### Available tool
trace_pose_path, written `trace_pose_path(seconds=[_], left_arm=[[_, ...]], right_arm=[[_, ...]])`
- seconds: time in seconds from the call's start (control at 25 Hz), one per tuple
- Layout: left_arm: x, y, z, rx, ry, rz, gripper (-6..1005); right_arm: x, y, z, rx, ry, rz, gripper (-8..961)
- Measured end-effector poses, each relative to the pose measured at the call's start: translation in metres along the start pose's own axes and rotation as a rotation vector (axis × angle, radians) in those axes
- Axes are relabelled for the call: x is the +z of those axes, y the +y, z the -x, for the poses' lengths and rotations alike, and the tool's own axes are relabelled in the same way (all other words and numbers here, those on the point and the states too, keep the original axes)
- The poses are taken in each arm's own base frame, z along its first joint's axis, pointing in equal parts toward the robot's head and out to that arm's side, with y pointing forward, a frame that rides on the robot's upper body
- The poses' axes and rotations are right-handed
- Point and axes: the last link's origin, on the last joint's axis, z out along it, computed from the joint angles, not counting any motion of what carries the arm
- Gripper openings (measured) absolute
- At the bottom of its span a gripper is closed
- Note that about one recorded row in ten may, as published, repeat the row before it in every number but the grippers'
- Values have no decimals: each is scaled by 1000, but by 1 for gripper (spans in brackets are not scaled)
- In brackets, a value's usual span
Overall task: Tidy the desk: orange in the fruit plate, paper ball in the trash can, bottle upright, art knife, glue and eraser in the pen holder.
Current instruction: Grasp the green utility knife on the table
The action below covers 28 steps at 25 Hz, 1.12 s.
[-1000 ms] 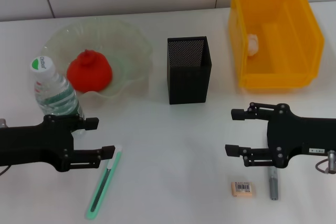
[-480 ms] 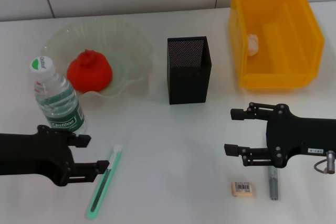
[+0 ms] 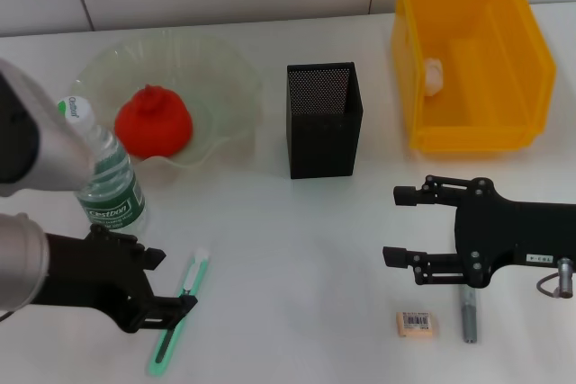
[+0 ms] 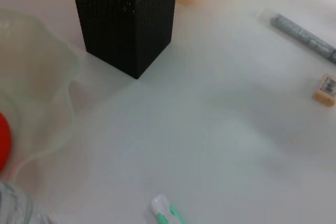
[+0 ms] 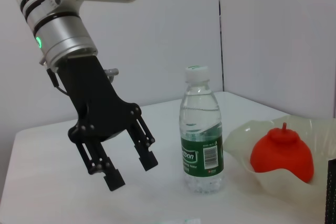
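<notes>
Above art knife point(image 3: 178, 314): left hand point(image 3: 171, 281) open

The bottle point(image 3: 106, 182), standing upright beside the fruit plate point(image 3: 225, 87), carries a green label reading roughly "Cestbon". Its cap bears small lettering too blurred to read. The eraser point(image 3: 414, 324) shows a barcode.

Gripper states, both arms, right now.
Left gripper: open, holding nothing, over the green art knife.
Right gripper: open, holding nothing, poised near the eraser and glue stick.
</notes>
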Motion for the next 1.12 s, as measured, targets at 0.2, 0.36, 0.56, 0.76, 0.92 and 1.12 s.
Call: trace_pose_path(seconds=[0.2,0.36,0.56,0.76,0.92,1.12], left_arm=[[11,7,-16,26,-65,-39,670],[18,11,-31,40,-103,-86,693],[19,11,-43,7,-110,-107,750],[22,12,-49,-19,-125,-112,808],[23,14,-49,-20,-144,-116,807],[26,15,-51,-45,-196,-135,806]], right_arm=[[0,0,0,0,0,0,766],[0,0,0,1,0,-1,766],[-1,0,-1,2,0,-2,766],[-2,1,-1,4,2,-5,766],[-2,1,-1,1,2,-5,766],[-2,1,-2,-13,1,-5,766]])
